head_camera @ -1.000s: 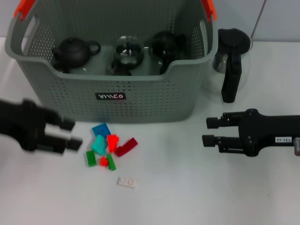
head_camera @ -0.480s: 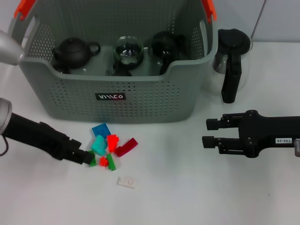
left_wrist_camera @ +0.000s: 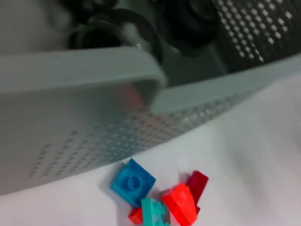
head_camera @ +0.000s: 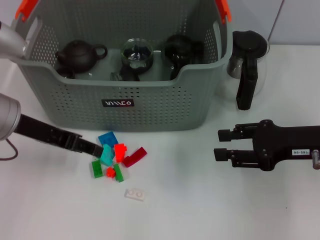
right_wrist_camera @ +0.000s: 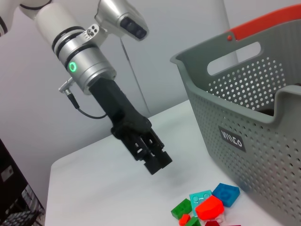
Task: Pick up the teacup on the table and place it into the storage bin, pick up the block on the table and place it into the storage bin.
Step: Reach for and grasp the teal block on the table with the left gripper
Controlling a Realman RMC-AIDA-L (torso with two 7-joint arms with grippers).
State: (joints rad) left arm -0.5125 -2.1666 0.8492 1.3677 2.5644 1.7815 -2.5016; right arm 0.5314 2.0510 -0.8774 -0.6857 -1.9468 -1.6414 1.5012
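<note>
The grey storage bin (head_camera: 150, 107) stands at the back of the table; its wall also shows in the left wrist view (left_wrist_camera: 84, 127) and the right wrist view (right_wrist_camera: 244, 127). A clear glass teacup (head_camera: 136, 52) sits inside it between two dark teapots. Several small blocks (head_camera: 114, 156) lie in a pile before the bin: blue, teal, red, dark red and green. My left gripper (head_camera: 97, 149) reaches in from the left, its tip just beside the teal block (head_camera: 106, 156); the right wrist view shows the left gripper (right_wrist_camera: 156, 161) above the table, short of the blocks (right_wrist_camera: 207, 207). My right gripper (head_camera: 223, 143) hovers open and empty at the right.
A glass carafe with a black handle (head_camera: 246, 67) stands right of the bin. A black teapot (head_camera: 79, 54) and a dark glass teapot (head_camera: 177, 47) fill the bin's ends. A white flat block (head_camera: 135, 194) lies alone nearer the front.
My left gripper has come down and turned beside the pile, then its tip shifted from the green block up to the teal one. The right gripper barely moved.
</note>
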